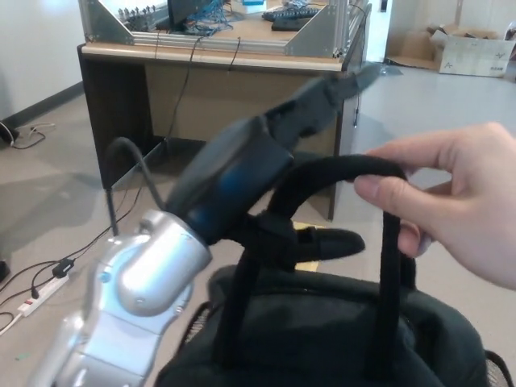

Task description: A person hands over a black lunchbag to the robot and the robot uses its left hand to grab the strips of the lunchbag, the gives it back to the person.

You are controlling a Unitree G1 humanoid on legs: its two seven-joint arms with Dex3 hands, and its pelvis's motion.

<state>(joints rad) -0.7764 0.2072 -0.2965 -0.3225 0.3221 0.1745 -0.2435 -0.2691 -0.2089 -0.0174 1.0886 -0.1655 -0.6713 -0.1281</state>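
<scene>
The person's hand (451, 214) holds the lunchbag (339, 330) up by its straps (330, 173), and the left hand (278, 173), fingers apart, should slide under the arch before closing

Grey floor (56, 173) under a wooden desk (201, 68); atop the desk, a metal frame (314, 36). Left of the desk, white wall (36, 48), cables (40, 278). Right of the desk, cardboard box (476, 52).
</scene>
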